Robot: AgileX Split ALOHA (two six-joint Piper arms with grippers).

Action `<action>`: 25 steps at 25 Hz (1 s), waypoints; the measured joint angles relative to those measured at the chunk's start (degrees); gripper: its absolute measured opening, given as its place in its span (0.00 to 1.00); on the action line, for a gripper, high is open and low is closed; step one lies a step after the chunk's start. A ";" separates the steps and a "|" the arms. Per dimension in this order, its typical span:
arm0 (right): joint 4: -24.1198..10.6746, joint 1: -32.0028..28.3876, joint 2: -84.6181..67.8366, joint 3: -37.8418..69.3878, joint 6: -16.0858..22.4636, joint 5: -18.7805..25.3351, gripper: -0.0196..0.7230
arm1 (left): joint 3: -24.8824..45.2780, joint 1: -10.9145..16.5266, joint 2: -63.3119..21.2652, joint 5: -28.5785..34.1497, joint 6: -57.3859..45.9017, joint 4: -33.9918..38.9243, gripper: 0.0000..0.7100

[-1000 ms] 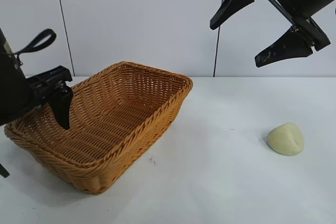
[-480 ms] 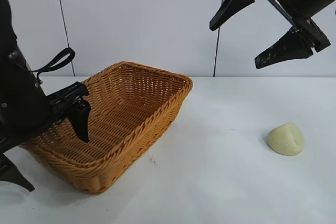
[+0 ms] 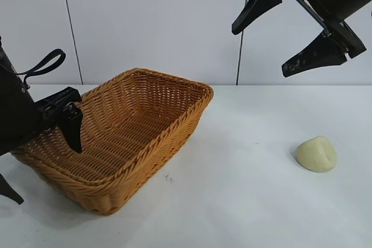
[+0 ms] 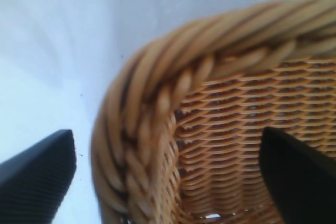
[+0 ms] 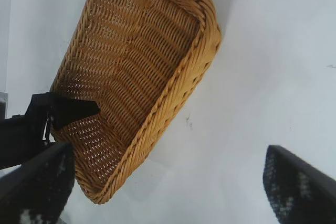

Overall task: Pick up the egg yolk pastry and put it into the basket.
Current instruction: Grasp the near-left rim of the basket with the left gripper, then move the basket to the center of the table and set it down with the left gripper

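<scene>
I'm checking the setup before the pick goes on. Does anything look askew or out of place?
Yes: the basket sits flat but skewed. The left hand straddles the rim at the basket's left end, one finger inside, one outside. The egg yolk pastry lies intact on the table.

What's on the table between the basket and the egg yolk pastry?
Nothing: in the exterior view the white table is bare between the basket and the egg yolk pastry, apart from a few tiny dark specks.
</scene>
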 joint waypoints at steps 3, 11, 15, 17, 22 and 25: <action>0.05 0.00 0.00 0.00 0.00 0.00 0.96 | 0.00 0.00 0.00 0.43 0.05 -0.05 0.58; 0.05 0.00 0.00 0.00 0.00 0.00 0.96 | -0.23 0.18 -0.11 0.52 0.50 -1.20 0.13; 0.05 0.00 0.00 0.00 0.00 0.00 0.96 | -3.97 1.69 -0.17 3.75 8.74 -3.67 0.13; 0.05 0.00 0.00 0.00 0.00 0.00 0.96 | -6.67 2.89 -0.17 6.28 15.37 -5.30 0.12; 0.05 0.00 0.00 0.00 0.00 0.00 0.96 | -14.19 5.85 1.51 13.44 29.04 -7.52 0.12; 0.05 0.00 0.00 0.00 0.00 0.33 0.96 | -19.09 6.76 4.13 17.43 35.31 -7.67 0.12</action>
